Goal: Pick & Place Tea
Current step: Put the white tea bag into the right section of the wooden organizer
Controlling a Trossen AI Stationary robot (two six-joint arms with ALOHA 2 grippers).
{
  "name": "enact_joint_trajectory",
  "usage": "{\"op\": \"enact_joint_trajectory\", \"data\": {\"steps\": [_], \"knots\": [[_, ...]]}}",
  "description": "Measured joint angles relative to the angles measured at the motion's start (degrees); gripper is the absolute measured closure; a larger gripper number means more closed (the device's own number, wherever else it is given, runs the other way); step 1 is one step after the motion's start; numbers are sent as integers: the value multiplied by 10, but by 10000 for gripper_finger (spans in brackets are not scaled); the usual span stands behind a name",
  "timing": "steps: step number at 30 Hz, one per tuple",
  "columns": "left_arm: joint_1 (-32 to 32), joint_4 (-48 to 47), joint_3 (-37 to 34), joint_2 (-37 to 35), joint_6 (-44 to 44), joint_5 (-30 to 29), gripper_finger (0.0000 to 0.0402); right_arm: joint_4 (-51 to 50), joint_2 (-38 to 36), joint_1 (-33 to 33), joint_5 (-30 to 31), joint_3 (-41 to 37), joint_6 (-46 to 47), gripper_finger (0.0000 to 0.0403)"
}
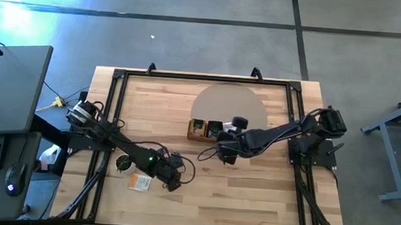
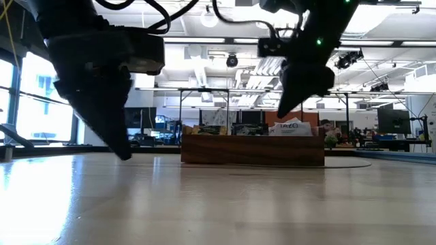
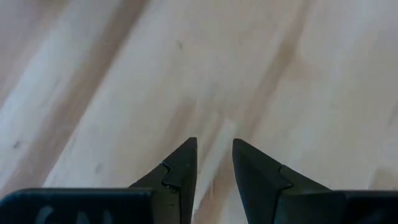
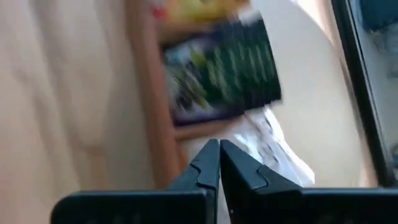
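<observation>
The right gripper [image 1: 220, 150] hangs just beside the near wall of the wooden tray [image 1: 196, 136], its jaws pinched together with nothing visibly between them. From its wrist camera the tips meet right at the tray's edge, above a white packet [image 4: 273, 146] that lies half over the rim, next to dark green-printed packets [image 4: 227, 71] standing in a compartment. My guess is that the arm sits this close because the tray is where the tea belongs, and the white one looks loosely dropped rather than tucked in.

The left gripper [image 1: 172, 177] moves low over the bare worktop [image 1: 251, 199] toward the front, jaws partly apart and empty; through its own camera only plain wood shows between the tips. A white-and-orange packet [image 1: 139, 182] lies flat on the worktop just beside that arm, near a small round cup [image 1: 123, 163]. That packet seems the likely next pick, which would explain why the left arm is moving down there.

From table height, the tray stands well back, with packets poking above its wall, a white one [image 2: 291, 127] among them.
</observation>
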Motion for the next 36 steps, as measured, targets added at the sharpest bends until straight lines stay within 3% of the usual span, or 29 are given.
{"op": "enact_joint_trajectory", "data": {"steps": [4,9,13,18,21,27,36], "knots": [[-3,-47,20,-1,46,80,301,103,-2,22,-34,0,-11,400],[-39,-163,84,-15,58,136,301,274,3,56,-105,0,-40,390],[-77,-301,122,-14,34,168,301,331,5,88,-92,0,-69,393],[-113,-419,113,-14,-39,181,301,324,6,116,-61,0,-76,400],[-128,-411,82,-14,-34,186,301,326,6,127,-45,0,-77,394],[-127,-278,7,-12,-18,239,301,327,6,131,-40,0,-78,392],[-102,-150,-8,-14,2,235,301,330,6,130,-19,0,-78,399]]}}
